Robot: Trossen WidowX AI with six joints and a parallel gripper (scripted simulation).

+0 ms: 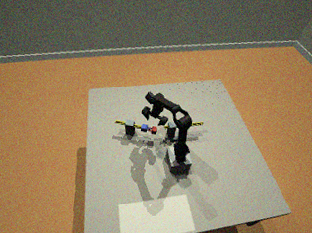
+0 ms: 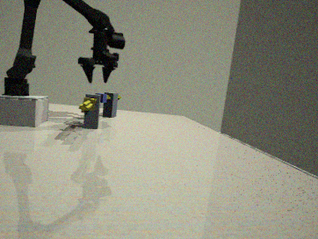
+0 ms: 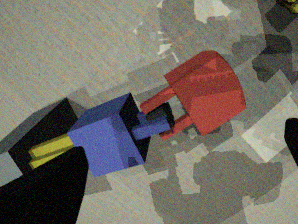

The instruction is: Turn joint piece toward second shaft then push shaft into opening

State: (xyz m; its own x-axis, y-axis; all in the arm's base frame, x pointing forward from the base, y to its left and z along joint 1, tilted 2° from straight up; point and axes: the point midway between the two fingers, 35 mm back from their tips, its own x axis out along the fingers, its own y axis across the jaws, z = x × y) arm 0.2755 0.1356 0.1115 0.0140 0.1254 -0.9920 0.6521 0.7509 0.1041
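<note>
My gripper [image 1: 152, 115] [image 2: 97, 78] [image 3: 188, 144] is open and empty, and hangs above the joint without touching it. In the wrist view, a red joint piece [image 3: 208, 91] [image 1: 154, 128] is hinged by its two prongs to a blue square piece [image 3: 107, 139] [image 1: 144, 127]. The blue piece sits on the end of a yellow shaft [image 3: 49, 151] [image 1: 121, 122] [image 2: 110, 105] that is held in a dark block [image 1: 130, 127]. The second yellow shaft [image 1: 197, 123] [image 2: 88, 105] sits in the other block [image 1: 171, 130] [image 2: 92, 117]. It is apart from the red piece.
The arm's base [image 1: 180, 164] [image 2: 23, 110] stands on the grey table [image 1: 249, 160] close to the blocks. A white rectangle [image 1: 156, 220] lies near the table's front edge. The orange floor [image 1: 35, 132] surrounds the table.
</note>
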